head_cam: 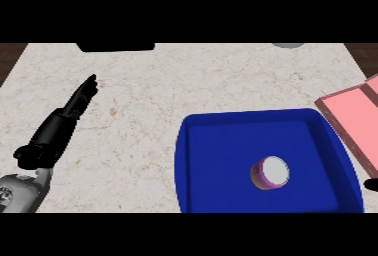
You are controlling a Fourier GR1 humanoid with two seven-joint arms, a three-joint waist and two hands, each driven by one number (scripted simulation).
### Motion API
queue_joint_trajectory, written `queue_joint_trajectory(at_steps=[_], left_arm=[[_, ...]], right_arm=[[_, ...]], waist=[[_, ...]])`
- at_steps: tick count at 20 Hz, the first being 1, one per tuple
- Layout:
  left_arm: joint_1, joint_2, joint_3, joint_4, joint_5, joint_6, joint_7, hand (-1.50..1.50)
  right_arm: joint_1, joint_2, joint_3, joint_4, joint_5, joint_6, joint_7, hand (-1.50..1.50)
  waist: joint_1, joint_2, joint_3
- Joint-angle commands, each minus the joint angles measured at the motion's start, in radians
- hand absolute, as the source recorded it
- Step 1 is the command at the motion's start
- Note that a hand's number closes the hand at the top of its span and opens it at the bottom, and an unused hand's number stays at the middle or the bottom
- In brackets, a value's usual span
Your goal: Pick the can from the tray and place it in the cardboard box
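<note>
Fingers of the left robot hand (65, 117) straight and together, pointing up the desk (148, 90), holding nothing, well to the left of the blue tray (221, 165). Right robot hand (371, 185) only a dark tip at the view's edge, just right of the tray; cannot tell whether open or closed, nor whether anything is held.

Judged as the opening step: can not yet grasped, reach toward the tray not yet made. Next move likely calls for bringing a robot hand over the tray's wall, down around the can, lifting clear of the rim, then carrying right toward the box.

Inside the tray, right of its centre: the can (270, 172), lying tilted with its pale round end facing up, purple rim and an orange side showing, apart from every tray wall. Nothing else in the tray. Just beyond the tray's right wall: the pink open box (353, 112), flaps spread, cut off by the view's edge; contents not visible. Far beyond the tray, along the desk's back edge: a dark object (116, 47) and a grey round object (288, 45), both cropped.
</note>
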Motion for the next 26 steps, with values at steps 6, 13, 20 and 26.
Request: queue_joint_trajectory(at_steps=[6,13,20,26], left_arm=[[-0.025,-0.023,0.007,0.040,-0.019,-0.054,-0.021,0.00],[-0.024,-0.038,0.010,0.029,-0.025,-0.065,-0.024,0.00],[-0.025,-0.092,-0.006,0.077,-0.069,-0.074,-0.051,0.00],[-0.105,-0.081,0.039,0.098,-0.059,-0.127,-0.007,0.00]], right_arm=[[0.096,-0.179,-0.005,-0.216,0.176,0.136,0.099,-1.50],[0.102,-0.307,0.136,-0.437,0.284,0.281,0.386,-1.50],[-0.055,-0.295,0.348,-0.572,0.320,0.379,0.767,-1.50],[-0.240,-0.145,0.617,-0.538,0.361,0.424,1.056,-1.50]], waist=[[0.025,0.006,-0.001],[0.045,0.006,-0.002],[0.059,0.011,-0.002],[0.068,0.012,-0.002]])
